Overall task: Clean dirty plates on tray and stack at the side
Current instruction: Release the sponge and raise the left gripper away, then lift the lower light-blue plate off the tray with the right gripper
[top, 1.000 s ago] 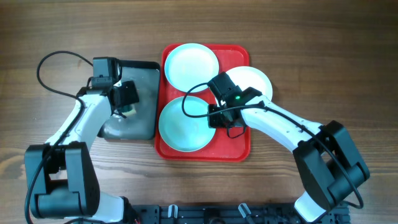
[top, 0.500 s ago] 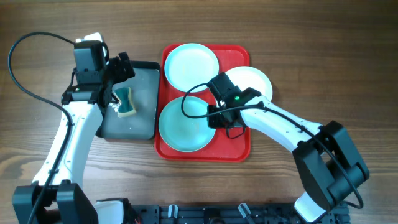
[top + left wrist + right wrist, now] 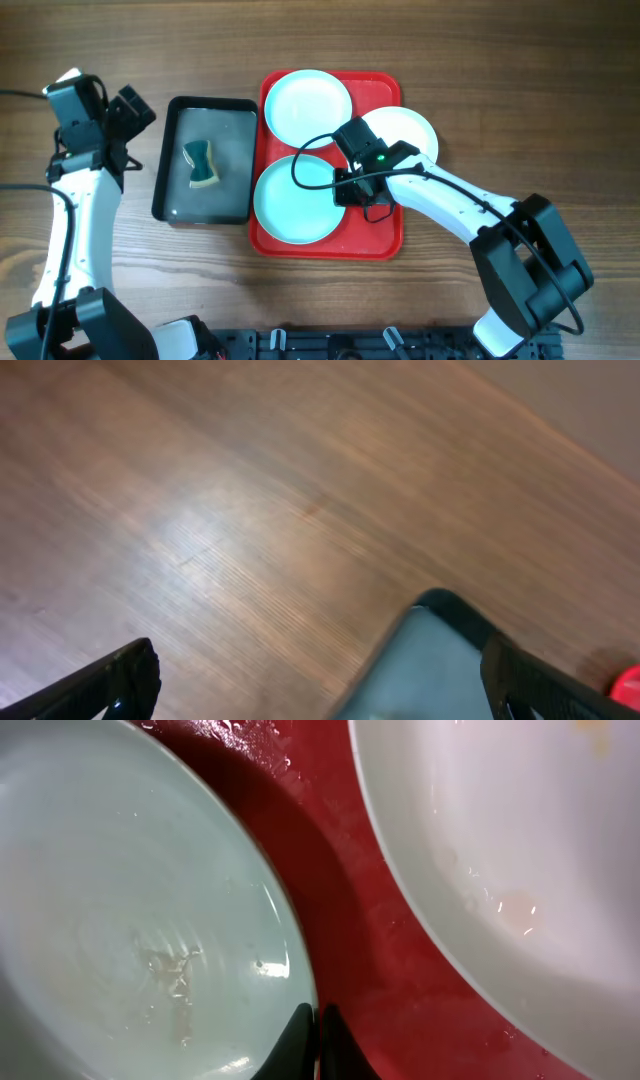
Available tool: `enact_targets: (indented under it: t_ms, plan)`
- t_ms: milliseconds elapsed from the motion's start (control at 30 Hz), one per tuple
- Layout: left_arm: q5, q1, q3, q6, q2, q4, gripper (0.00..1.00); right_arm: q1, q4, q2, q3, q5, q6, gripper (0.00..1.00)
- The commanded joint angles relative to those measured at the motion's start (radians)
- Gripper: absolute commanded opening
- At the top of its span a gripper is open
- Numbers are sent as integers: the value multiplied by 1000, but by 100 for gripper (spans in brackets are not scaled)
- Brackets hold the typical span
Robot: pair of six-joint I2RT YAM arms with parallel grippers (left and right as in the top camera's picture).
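The red tray (image 3: 385, 225) holds a pale-blue plate (image 3: 308, 103) at the back and another pale-blue plate (image 3: 290, 200) at the front. A white plate (image 3: 410, 130) lies on the tray's right side, overhanging its rim. My right gripper (image 3: 341, 187) is shut on the front blue plate's right rim. The right wrist view shows its tips (image 3: 318, 1042) pinching that wet plate (image 3: 130, 920) beside the white plate (image 3: 520, 850) on the tray (image 3: 340, 920). My left gripper (image 3: 133, 112) is open and empty over bare table left of the trays, and its fingers (image 3: 120, 680) are wide apart.
A dark grey-black tray (image 3: 235, 190) stands left of the red tray with a green-and-yellow sponge (image 3: 200, 163) lying in it. Its corner shows in the left wrist view (image 3: 440, 650). Wooden table lies all around.
My left arm has lifted off the dark tray and swung left and back, leaving the sponge lying in the tray. The right arm and the plates have not moved.
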Motion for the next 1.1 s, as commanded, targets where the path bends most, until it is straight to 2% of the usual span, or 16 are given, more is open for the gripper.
enact_targets:
  t_ms: [0, 33, 67, 133, 167, 233, 267, 300, 367, 400, 533, 733, 967, 1067]
  plan:
    - [13, 7, 19, -13, -10, -30, 100, 6, 4, 13, 0, -10, 5, 4]
    - [13, 6, 19, -13, -10, -33, 100, 6, 3, 12, 3, -10, 4, 5]
    - [13, 6, 19, -13, -10, -33, 100, 3, -3, 12, 10, -10, -3, 12]
    - [13, 6, 19, -13, -10, -33, 100, -2, -7, 12, 14, -10, -4, 33]
    - [13, 6, 19, -13, -10, -33, 100, -3, -8, 12, 14, -10, -3, 38]
    - [13, 6, 19, -13, -10, -33, 100, -3, -9, 14, 13, -9, -2, 41]
    - [13, 6, 19, -13, -10, -33, 100, -2, -7, 19, 13, -10, 0, 41]
    - [13, 6, 19, -13, -10, -33, 100, 0, -5, 28, 13, -10, 10, 33]
    - [13, 6, 19, -13, -10, -33, 100, 4, -7, 38, 13, -9, 24, 12]
    - [13, 6, 19, -13, -10, -33, 100, 4, -7, 38, 13, -9, 23, 5]
    - [13, 6, 19, -13, -10, -33, 100, 1, -44, 19, 35, -5, 20, 4]
    - [13, 6, 19, -13, -10, -33, 100, -4, -218, -74, 150, 63, -35, 4]
    - [13, 6, 19, -13, -10, -33, 100, -3, -300, -129, 252, 59, -60, 4]
    - [13, 6, 19, -13, -10, -33, 100, -3, -275, -129, 282, 59, -65, 4]
